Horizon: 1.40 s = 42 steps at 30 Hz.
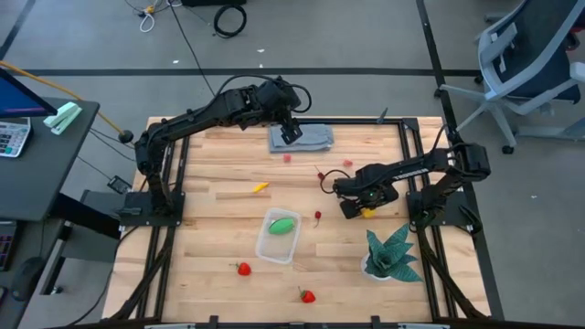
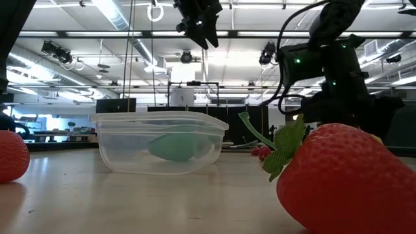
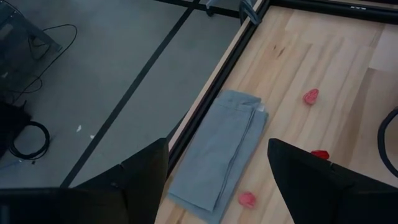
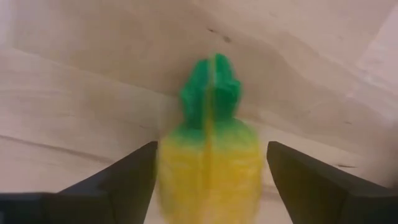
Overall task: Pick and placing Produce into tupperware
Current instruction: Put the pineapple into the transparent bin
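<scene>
pale butcher-block planks form the table [image 1: 210, 183], ringed by a dark frame on a grey floor. the right gripper [image 1: 358, 209] sits low at about 3 o'clock of the table centre, fingers spread wide either side of a yellow toy fruit [image 4: 210, 163] with a green leafy crown; its long axis runs straight ahead between the fingers, crown pointing away. not yet closed on it, as far as i can judge. the tupperware [image 1: 278, 236], clear thin plastic with rounded corners, lies toward 8 o'clock from that gripper and holds a smooth green oblong [image 1: 281, 224]. the left gripper [image 1: 291, 131] hangs open above the folded grey cloth [image 1: 302, 139] at 12 o'clock.
</scene>
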{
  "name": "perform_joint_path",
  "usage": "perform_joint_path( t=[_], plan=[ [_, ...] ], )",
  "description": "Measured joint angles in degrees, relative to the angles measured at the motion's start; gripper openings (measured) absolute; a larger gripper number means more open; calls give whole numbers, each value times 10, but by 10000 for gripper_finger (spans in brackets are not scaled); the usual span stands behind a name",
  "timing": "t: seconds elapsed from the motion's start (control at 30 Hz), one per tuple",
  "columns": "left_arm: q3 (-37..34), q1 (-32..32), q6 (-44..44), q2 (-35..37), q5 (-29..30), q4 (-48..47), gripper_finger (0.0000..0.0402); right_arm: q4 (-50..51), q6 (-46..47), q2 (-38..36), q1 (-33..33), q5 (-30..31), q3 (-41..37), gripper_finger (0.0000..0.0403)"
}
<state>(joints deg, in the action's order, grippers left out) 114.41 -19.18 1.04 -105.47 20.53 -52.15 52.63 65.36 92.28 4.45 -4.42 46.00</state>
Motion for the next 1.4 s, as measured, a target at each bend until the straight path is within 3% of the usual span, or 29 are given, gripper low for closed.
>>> perform_joint_path(
  t=[0.57,0.87,1.2,1.4],
  plan=[
    [0,1,-4,0,0,0,281,-41,-24,-1,-1,-6,-14,278],
    [0,2,-4,0,0,0,278,-42,-26,2,-1,-14,-3,224],
    [-1,-1,38,45,1,-3,271,-48,-97,3,-1,-14,111,214],
    [-1,-10,37,109,1,-4,270,-103,-227,2,-1,-13,219,218]
  ],
)
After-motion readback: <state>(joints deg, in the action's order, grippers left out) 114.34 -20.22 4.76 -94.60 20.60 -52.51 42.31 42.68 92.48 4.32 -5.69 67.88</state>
